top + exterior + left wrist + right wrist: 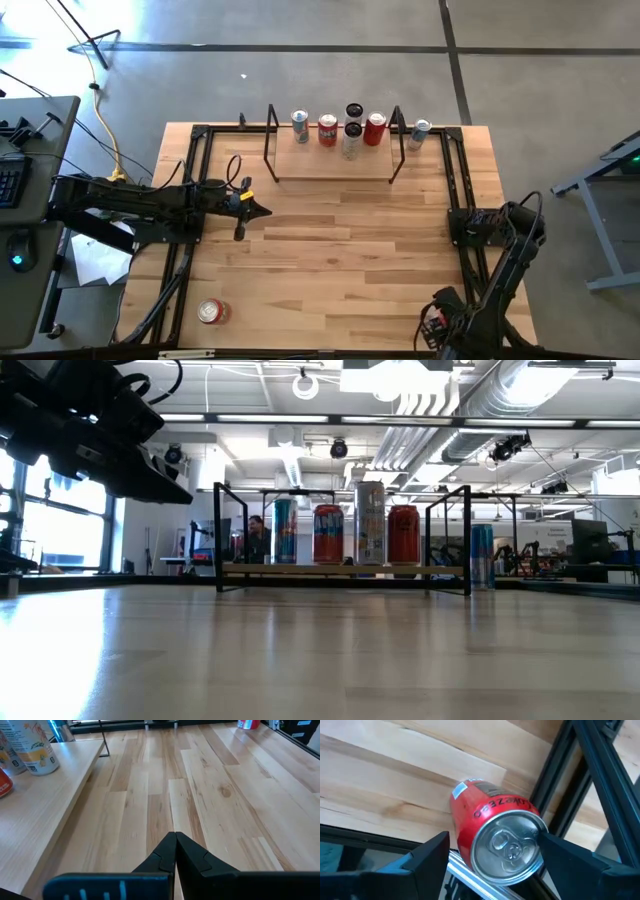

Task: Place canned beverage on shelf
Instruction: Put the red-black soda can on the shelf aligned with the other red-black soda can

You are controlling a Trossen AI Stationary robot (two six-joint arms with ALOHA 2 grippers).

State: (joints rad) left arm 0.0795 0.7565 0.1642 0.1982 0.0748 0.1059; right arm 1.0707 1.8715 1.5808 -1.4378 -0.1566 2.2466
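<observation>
While the right gripper (492, 852) sits at the table's (330, 260) near right corner, its fingers spread around a red can (495, 837), the left gripper (262, 211) hovers mid-table with fingers pressed together; farther back, the shelf (330, 165) holds several upright cans (327, 534), one more can (420, 134) standing just beside its right end

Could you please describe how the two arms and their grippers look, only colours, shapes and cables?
Both arms are black with boxy jointed links. The left arm carries looping black cables and a small yellow mark near its wrist; the left gripper has two dark wedge-shaped fingers tapering to a point. The right arm is also black with thin cables; the right gripper has flat, dark, angular fingers.
</observation>
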